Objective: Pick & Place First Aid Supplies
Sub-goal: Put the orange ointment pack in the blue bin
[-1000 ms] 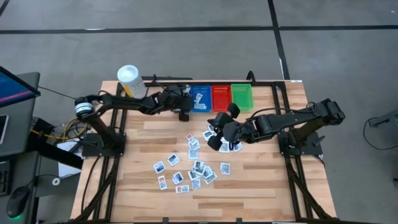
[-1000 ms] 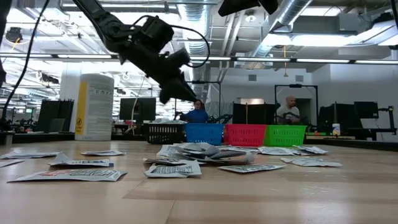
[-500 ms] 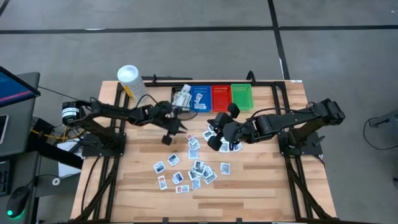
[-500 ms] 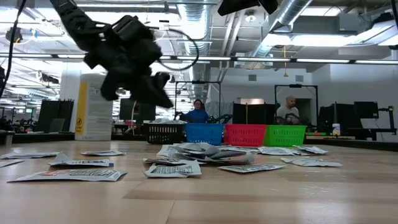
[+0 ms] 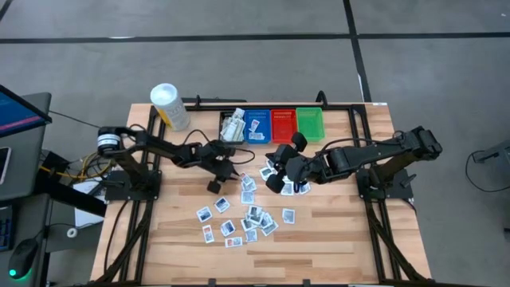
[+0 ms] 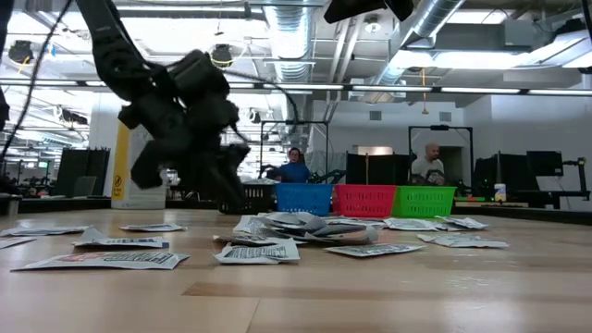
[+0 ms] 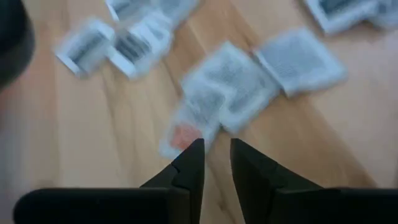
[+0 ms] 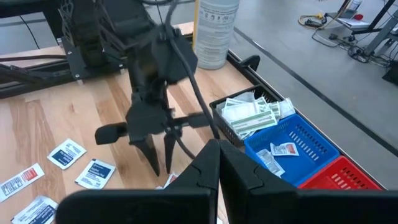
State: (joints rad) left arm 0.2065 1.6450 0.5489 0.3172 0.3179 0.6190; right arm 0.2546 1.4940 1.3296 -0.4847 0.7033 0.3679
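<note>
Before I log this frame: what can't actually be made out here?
- Left wrist view: packets beneath the left gripper are motion-blurred; print unreadable.
- Low view: black bin partly hidden by the left arm.
- High view: packet markings too small.
- Red bin contents: unclear.

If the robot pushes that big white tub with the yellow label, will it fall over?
Maybe. The tub stands upright near the table's back left corner and looks taller than it is wide, so a high push might tip it. It is round, so once down it would probably roll.
</note>
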